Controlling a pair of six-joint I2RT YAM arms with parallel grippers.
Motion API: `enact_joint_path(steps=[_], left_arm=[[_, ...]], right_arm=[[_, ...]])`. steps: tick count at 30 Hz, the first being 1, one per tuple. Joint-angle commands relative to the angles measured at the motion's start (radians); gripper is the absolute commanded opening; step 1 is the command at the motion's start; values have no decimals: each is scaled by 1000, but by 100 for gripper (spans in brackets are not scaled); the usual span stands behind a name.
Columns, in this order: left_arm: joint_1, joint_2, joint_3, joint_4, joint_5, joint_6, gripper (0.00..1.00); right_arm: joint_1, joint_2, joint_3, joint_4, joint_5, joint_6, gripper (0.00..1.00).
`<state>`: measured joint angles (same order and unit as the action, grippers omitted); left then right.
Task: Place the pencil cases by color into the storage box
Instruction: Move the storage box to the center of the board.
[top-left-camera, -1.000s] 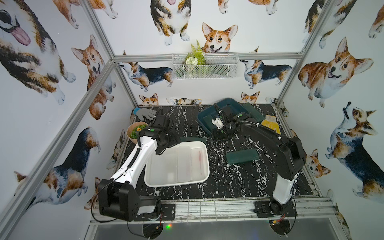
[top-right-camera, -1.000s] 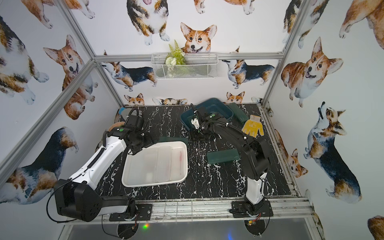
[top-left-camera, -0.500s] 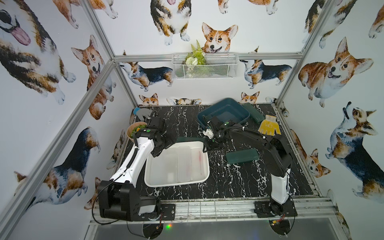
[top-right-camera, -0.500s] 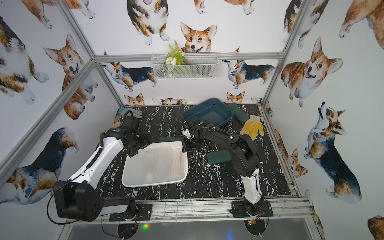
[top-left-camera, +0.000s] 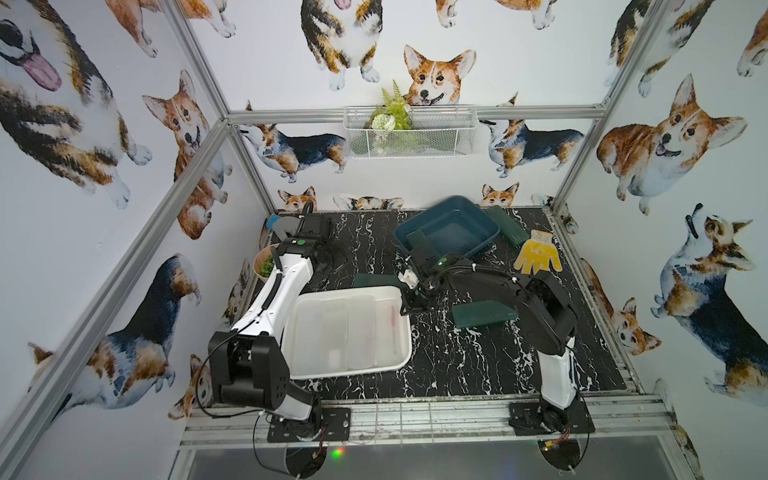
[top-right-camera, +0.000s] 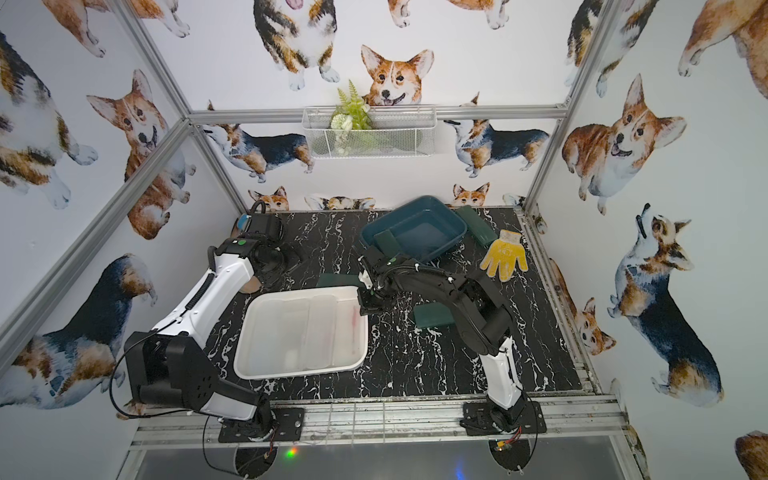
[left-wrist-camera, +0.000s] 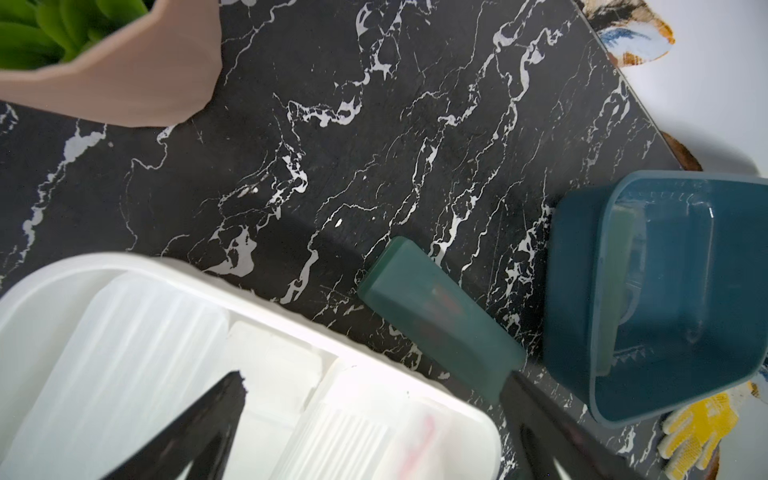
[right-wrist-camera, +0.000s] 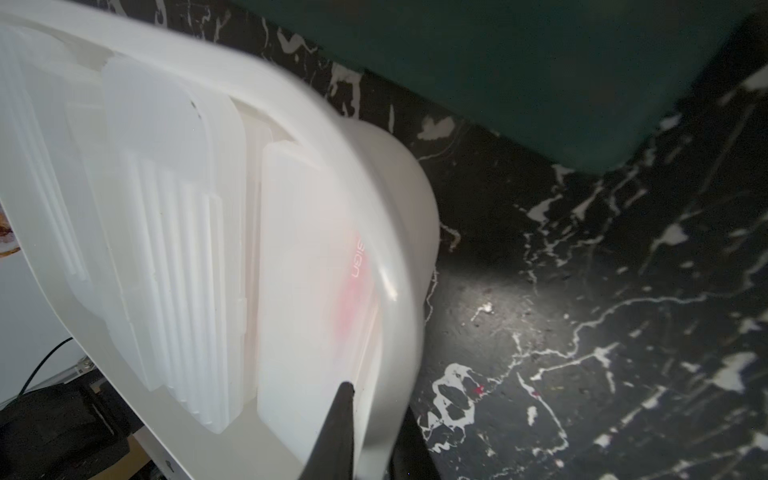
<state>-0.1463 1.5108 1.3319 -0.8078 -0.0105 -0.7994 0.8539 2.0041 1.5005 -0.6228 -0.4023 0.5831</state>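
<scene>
Top view, table (top-left-camera: 457, 365): black marble top with both boxes on it; you're roughly midway through the sort, I'd say.
White box (top-left-camera: 357, 370): near left. At least three frosted white cases (top-left-camera: 359, 328) lie side by side inside, and I see none loose, so that colour looks done.
Teal box (top-left-camera: 457, 237): far, right of centre. Only one green case (top-left-camera: 419, 241) inside, at its left end.
Loose greens: three to go. One green case (top-left-camera: 484, 314) right of the white box, one green case (top-left-camera: 374, 279) just beyond its far rim, one green case (top-left-camera: 507, 224) just beside the teal box's right side.
Right gripper (top-left-camera: 409, 305): clenched on the white box's right rim, a finger either side in the right wrist view.
Left gripper (left-wrist-camera: 372, 379): spread wide, holding nothing, over the white box's far rim, near the green case there.
Clutter: yellow glove (top-left-camera: 536, 257) right of the teal box, grey glove (top-left-camera: 282, 224) and plant pot (top-left-camera: 264, 266) far left. None blocks your greens; that clamped white box might.
</scene>
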Motion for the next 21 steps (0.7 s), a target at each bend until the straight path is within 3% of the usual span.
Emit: enact_joint_path(steps=[1, 5, 10, 14, 21], left_arm=[[3, 11, 23, 11, -20, -7, 99], [4, 13, 22, 13, -25, -1, 99], [5, -6, -8, 12, -32, 11, 99], [5, -27, -41, 3, -37, 10, 98], [-17, -49, -82, -16, -17, 20, 98]], right_arm=[[27, -5, -19, 31, -10, 12, 11], [56, -11, -35, 37, 5, 26, 13], [56, -59, -36, 25, 88, 6, 35], [24, -64, 13, 8, 112, -11, 36], [-70, -29, 107, -65, 148, -33, 49]])
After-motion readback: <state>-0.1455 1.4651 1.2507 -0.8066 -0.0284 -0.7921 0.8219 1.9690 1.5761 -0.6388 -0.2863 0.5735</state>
